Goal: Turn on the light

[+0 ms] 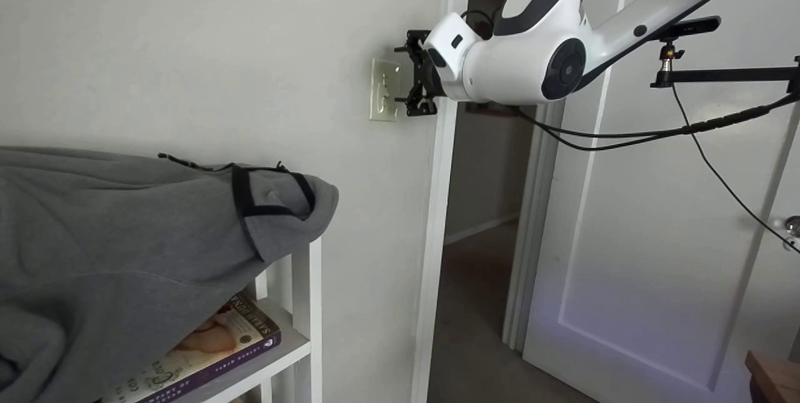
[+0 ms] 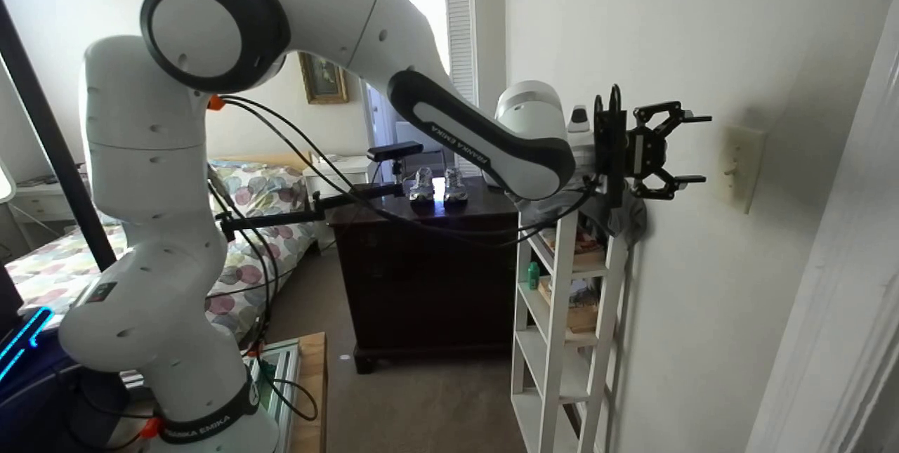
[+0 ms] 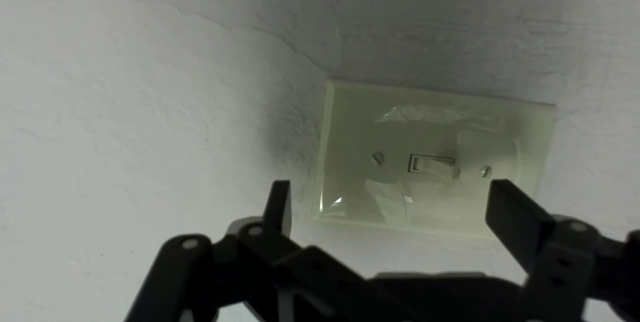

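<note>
Light switch (image 3: 432,145): cream plate on pale wall (image 1: 187,47), just beside door frame (image 1: 439,222). Plate upright in both exterior views, sideways in wrist view. White door (image 1: 656,253) past the frame. Bed (image 2: 277,193), dotted cover, in the background of an exterior view. Dark chest (image 2: 428,291) nearer, seen between bed and white shelf (image 1: 307,303). Shelf narrow, tall, beside the wall. Robot arm (image 2: 393,46) stretched out to the switch. Grey garment (image 1: 144,228), dark trim, draped over the shelf's top. Pincer (image 2: 708,149) released: jaws spread, one above the other in both exterior views, facing the plate. Near, not touching; gap shows in an exterior view. In wrist view one jaw overlaps a lower corner of the plate. Book (image 1: 212,353): purple spine, on the shelf, partly covered by the garment. Silvery objects (image 2: 421,187), two, on the chest's tabletop (image 2: 483,201), between its near and far edges; too small to identify. Toggle (image 3: 440,167): mid-plate, tips toward right side of wrist view; up or down, cannot tell.
</note>
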